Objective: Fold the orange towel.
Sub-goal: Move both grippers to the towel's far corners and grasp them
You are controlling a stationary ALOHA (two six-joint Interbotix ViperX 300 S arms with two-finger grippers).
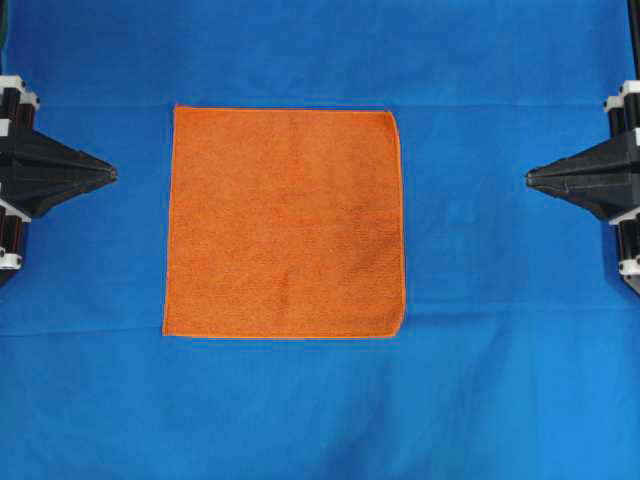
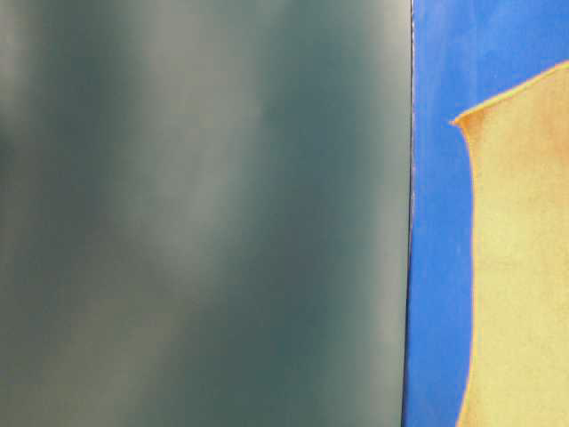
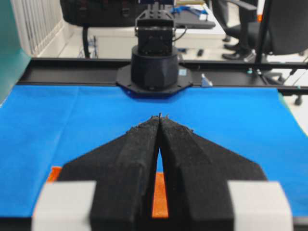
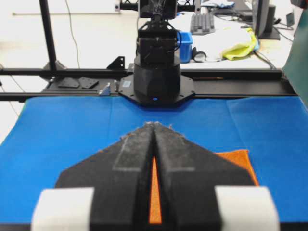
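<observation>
The orange towel (image 1: 286,222) lies flat and unfolded in the middle of the blue cloth, square with rounded corners. My left gripper (image 1: 112,173) hovers at the left edge, tips pointing at the towel's left side, well apart from it, jaws shut with nothing held. My right gripper (image 1: 530,178) mirrors it on the right, also shut and empty. In the left wrist view the shut tips (image 3: 160,117) meet, with the towel (image 3: 159,195) showing below. In the right wrist view the tips (image 4: 153,124) touch, and the towel's corner (image 4: 240,161) peeks out beside them.
A large blue cloth (image 1: 500,380) covers the whole table. The opposite arm's base (image 3: 154,72) stands at the far edge in the left wrist view, likewise the other base (image 4: 156,82) in the right wrist view. The table-level view is mostly blocked by a dark green panel (image 2: 204,213).
</observation>
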